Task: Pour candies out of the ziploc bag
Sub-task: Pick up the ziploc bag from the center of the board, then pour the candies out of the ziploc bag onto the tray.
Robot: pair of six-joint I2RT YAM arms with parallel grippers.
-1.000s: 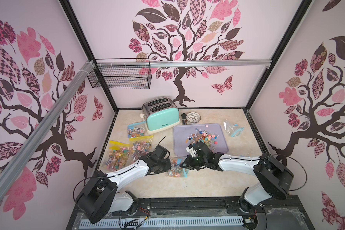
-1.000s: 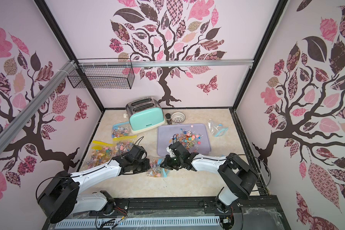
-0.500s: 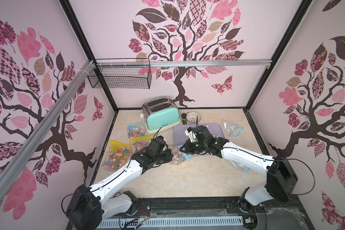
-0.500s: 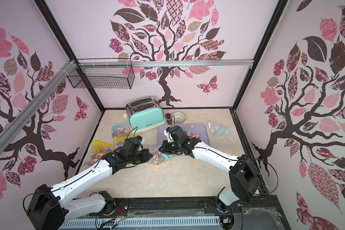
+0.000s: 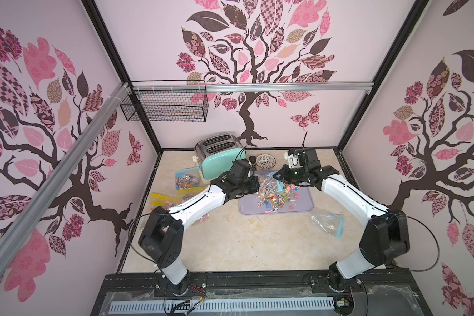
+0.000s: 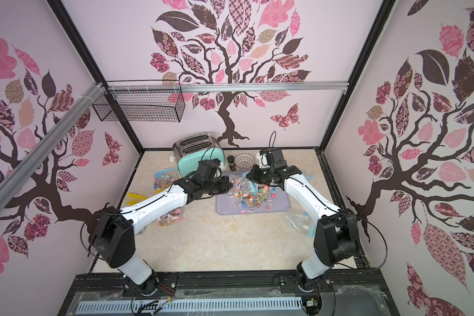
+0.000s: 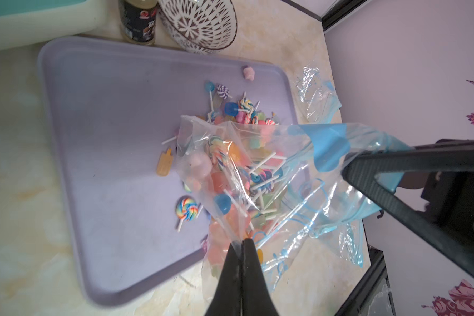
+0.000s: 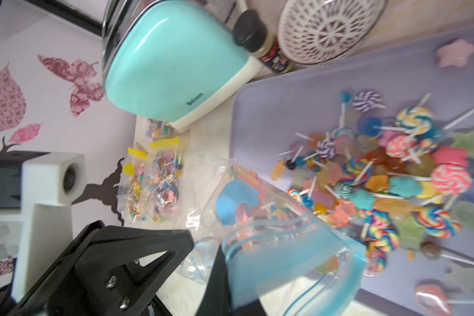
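A clear ziploc bag with a blue zip strip hangs over the back-left to middle part of the purple tray, with both grippers holding it. My left gripper is shut on the bag's clear film. The right gripper is shut on the blue zip edge. Candies, small lollipops on white sticks, are still inside the bag. A bigger heap of candies lies on the tray. Both top views show the grippers facing each other over the tray.
A mint toaster, a dark jar and a patterned bowl stand behind the tray. Filled candy bags lie at the left, under my left arm. An empty bag lies at the right. A wire basket hangs on the back wall.
Both arms have lifted the bag off the table in front of the tray and carried it back over the tray, both still gripping it.
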